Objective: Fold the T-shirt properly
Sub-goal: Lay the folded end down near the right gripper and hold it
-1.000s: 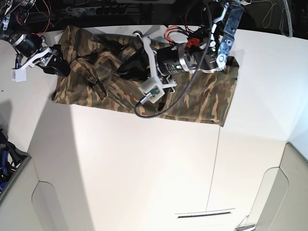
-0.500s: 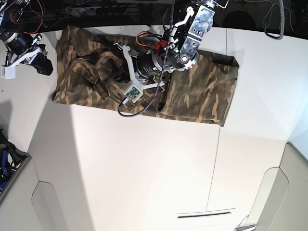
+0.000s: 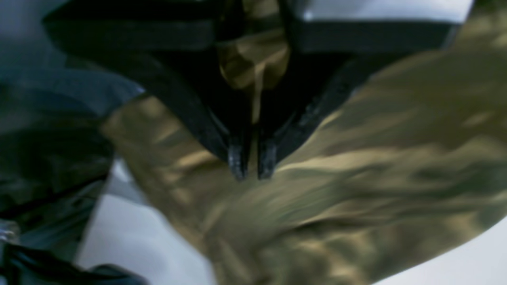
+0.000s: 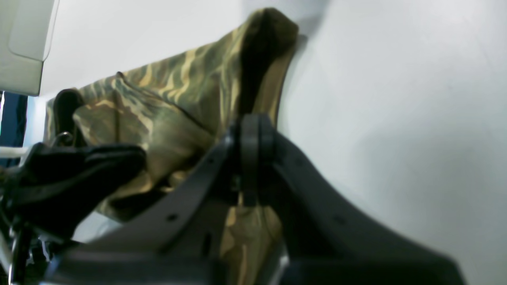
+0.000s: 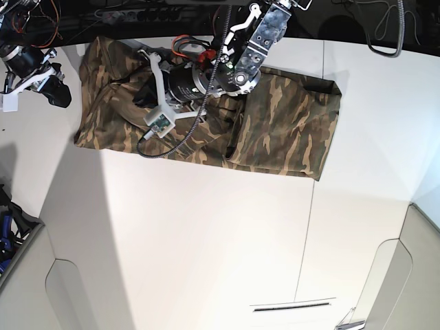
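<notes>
Left claw pinching T-shirt

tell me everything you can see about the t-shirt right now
The T-shirt is soft cloth in brown, tan and dark-green camouflage. It lies crumpled along the far edge of the white table, smoother at one end and bunched in folds at the other. The left gripper is shut on a pinch of the cloth over the bunched part, with fabric showing between its fingers. The right gripper is shut and sits just off the shirt's edge, holding none of it. Collar and label are not visible.
</notes>
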